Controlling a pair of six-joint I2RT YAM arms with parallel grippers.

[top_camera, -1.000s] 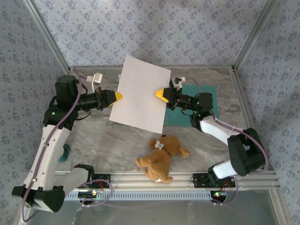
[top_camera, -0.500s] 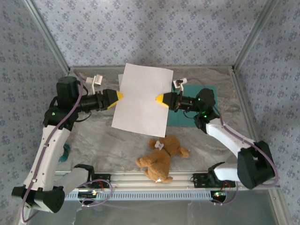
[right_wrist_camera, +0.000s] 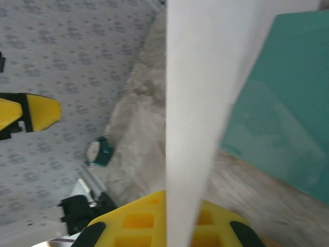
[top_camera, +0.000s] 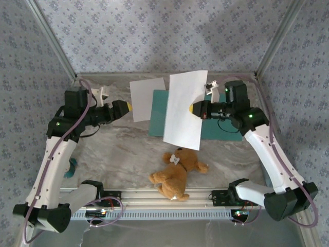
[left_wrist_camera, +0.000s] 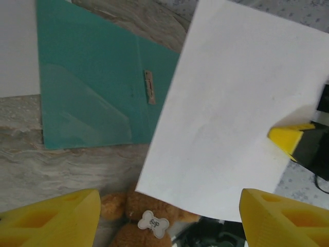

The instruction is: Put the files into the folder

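Observation:
The teal folder (top_camera: 222, 127) lies open on the marble table, its metal clip (left_wrist_camera: 149, 87) at the spine. My right gripper (top_camera: 194, 109) is shut on the right edge of one white sheet (top_camera: 184, 110), which hangs tilted above the folder's middle. From the right wrist this sheet (right_wrist_camera: 193, 103) runs edge-on out of the yellow jaws of the right gripper (right_wrist_camera: 177, 206). The second white sheet (top_camera: 146, 98) lies flat beside the folder's left edge. My left gripper (top_camera: 123, 107) is open and holds nothing, left of both sheets; its jaws stand wide apart in the left wrist view (left_wrist_camera: 169, 198).
A brown teddy bear (top_camera: 177, 172) lies near the front edge, just below the hanging sheet. A small teal object (top_camera: 72, 167) sits at the front left. Aluminium posts and patterned walls close in the table; a rail (top_camera: 169, 195) runs along the front.
The left gripper let go of the sheet and drew back left. The right gripper carried the sheet rightward over the folder, uncovering the second sheet on the table.

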